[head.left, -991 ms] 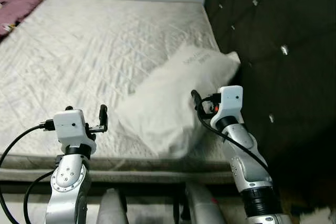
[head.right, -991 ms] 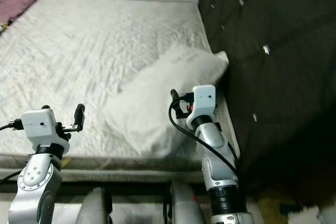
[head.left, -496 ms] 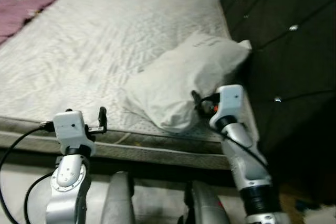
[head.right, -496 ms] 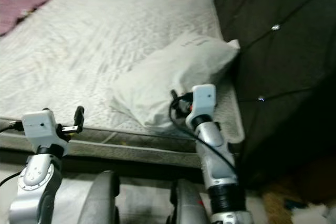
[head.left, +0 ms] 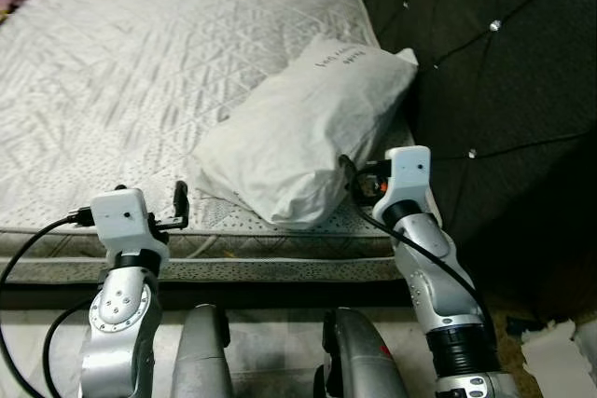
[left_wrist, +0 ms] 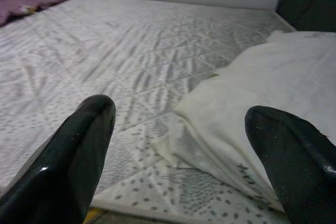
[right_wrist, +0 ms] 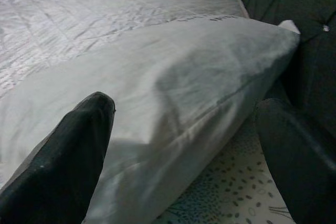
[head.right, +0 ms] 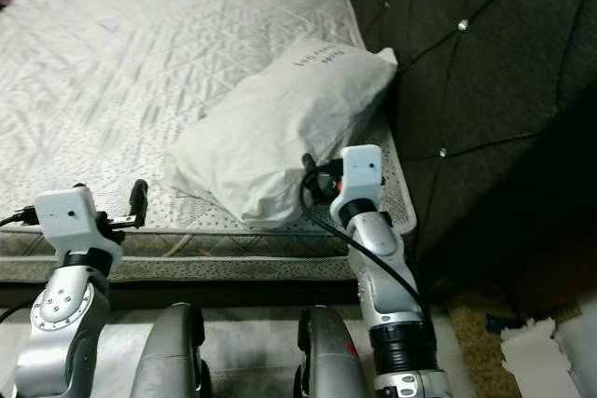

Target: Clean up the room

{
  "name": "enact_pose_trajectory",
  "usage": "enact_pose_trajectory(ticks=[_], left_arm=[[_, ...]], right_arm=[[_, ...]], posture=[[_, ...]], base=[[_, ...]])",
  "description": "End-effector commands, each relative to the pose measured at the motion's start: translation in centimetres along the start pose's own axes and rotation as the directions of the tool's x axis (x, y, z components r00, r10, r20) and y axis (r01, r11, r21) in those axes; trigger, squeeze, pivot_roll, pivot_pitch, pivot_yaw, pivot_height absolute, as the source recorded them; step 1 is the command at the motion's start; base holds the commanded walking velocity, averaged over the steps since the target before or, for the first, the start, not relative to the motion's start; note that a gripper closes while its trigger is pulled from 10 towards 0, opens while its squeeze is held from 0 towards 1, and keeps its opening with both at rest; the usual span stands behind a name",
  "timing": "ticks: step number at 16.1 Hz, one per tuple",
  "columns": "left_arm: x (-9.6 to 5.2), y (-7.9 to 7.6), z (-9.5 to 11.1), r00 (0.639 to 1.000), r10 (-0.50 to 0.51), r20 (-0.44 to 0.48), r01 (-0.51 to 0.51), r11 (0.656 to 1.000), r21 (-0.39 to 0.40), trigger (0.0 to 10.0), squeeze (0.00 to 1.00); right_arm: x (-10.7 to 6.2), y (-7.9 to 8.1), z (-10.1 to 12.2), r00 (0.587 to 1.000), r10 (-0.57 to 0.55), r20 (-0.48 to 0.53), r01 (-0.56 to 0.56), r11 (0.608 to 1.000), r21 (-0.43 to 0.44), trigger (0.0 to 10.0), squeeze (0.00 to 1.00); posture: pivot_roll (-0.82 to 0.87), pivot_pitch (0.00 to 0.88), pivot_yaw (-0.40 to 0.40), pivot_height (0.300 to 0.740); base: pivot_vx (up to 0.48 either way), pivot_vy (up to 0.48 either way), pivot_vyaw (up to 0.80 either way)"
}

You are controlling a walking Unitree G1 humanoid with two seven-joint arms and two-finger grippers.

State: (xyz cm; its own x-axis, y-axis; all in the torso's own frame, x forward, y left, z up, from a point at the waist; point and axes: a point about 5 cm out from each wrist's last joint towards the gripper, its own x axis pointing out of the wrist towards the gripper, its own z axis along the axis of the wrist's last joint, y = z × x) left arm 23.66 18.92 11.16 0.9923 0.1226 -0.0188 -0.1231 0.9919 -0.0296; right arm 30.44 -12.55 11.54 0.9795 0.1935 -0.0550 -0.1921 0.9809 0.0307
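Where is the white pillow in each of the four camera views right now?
Left eye view: pillow, centre-right on the mattress.
Right eye view: pillow, centre.
Left wrist view: pillow, right side.
Right wrist view: pillow, across the middle.
Shared landmark: the dark tufted headboard beside it.

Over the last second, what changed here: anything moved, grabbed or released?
Only the camera view shifted; nothing was grabbed or released. The pillow lies as before on the mattress against the dark headboard. The left gripper stays open at the mattress edge, and the right gripper stays open beside the pillow, holding nothing.
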Motion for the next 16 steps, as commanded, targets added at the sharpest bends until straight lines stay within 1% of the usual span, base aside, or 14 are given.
enact_pose_trajectory(ticks=[1,3,4,13,15,16], left_arm=[[0.03,0.00,0.12,1.000,-0.003,-0.001,0.003,1.000,-0.003,10.0,0.00],[0.11,-0.07,0.17,1.000,-0.008,0.002,0.008,1.000,-0.010,10.0,0.00],[0.13,-0.11,0.20,1.000,-0.014,0.006,0.014,1.000,-0.013,10.0,0.00],[0.20,-0.34,0.25,0.999,-0.037,0.012,0.037,0.999,-0.015,10.0,0.00],[0.23,-0.40,0.24,0.999,-0.044,0.015,0.044,0.999,-0.016,10.0,0.00],[0.21,-0.40,0.19,0.999,-0.043,0.010,0.043,0.999,-0.018,10.0,0.00]], right_arm=[[0.08,-0.18,0.14,1.000,-0.003,-0.001,0.003,1.000,0.002,10.0,0.00],[0.15,-0.19,0.15,1.000,-0.003,-0.003,0.003,1.000,-0.003,10.0,0.00],[0.16,-0.18,0.15,1.000,-0.002,-0.003,0.002,1.000,-0.004,10.0,0.00],[0.32,-0.22,0.13,1.000,-0.003,-0.004,0.003,1.000,-0.011,10.0,0.00],[0.34,-0.22,0.12,1.000,-0.003,-0.004,0.003,1.000,-0.011,10.0,0.00],[0.34,-0.23,0.12,1.000,-0.004,-0.003,0.003,1.000,-0.011,10.0,0.00]], posture=[[-0.06,0.092,-0.039,0.609],[-0.06,0.092,-0.041,0.609],[-0.06,0.092,-0.041,0.609],[-0.06,0.081,-0.042,0.609],[-0.06,0.078,-0.041,0.609],[-0.06,0.078,-0.041,0.609]], base=[[0.000,0.000,0.00],[0.000,0.000,0.00],[0.244,0.000,0.00],[0.397,0.000,0.00],[0.276,0.000,0.00],[0.000,0.000,0.00]])
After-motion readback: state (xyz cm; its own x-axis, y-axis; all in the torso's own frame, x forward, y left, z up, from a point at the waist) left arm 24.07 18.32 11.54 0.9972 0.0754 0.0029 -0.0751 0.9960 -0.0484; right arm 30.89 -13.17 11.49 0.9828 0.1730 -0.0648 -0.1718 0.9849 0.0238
